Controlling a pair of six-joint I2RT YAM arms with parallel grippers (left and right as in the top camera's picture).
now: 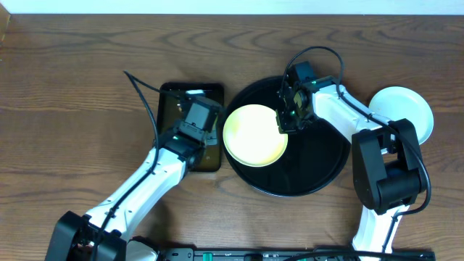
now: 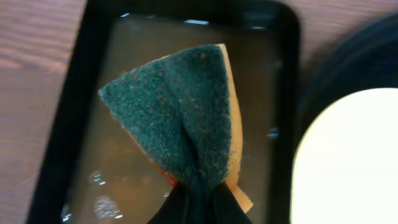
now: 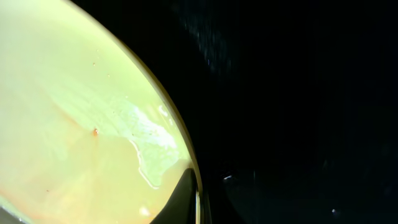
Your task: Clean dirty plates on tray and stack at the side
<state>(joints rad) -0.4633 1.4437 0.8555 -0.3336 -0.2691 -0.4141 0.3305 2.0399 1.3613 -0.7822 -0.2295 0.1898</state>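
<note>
Overhead: wood-grain table (image 1: 72, 65), round glossy black tray (image 1: 319, 170) with raised rim mid-right, round pale yellow plate (image 1: 250, 138) lying on its left part, edge reaching the tray's left rim. Pale white plate (image 1: 406, 105) sits on the table off the tray's right side, partly behind my right arm; can't tell if it's one or a stack. My left gripper (image 1: 197, 117) is over the rectangular black pan (image 1: 174, 93) just left of the tray; my right gripper (image 1: 290, 122) is at the yellow plate's right rim. Left wrist: pinching a sponge (image 2: 180, 112) folded into a wedge, coarse green scouring face outward, orange-tan foam showing along the edges, held above the pan; shallow brownish water (image 2: 124, 168) in the pan. Right wrist: yellow plate glossy, wet film, faint orange smear and specks. One dark finger lies on the inner rim, the other is lost against the black tray, so can't tell whether I'm clamped on it
</note>
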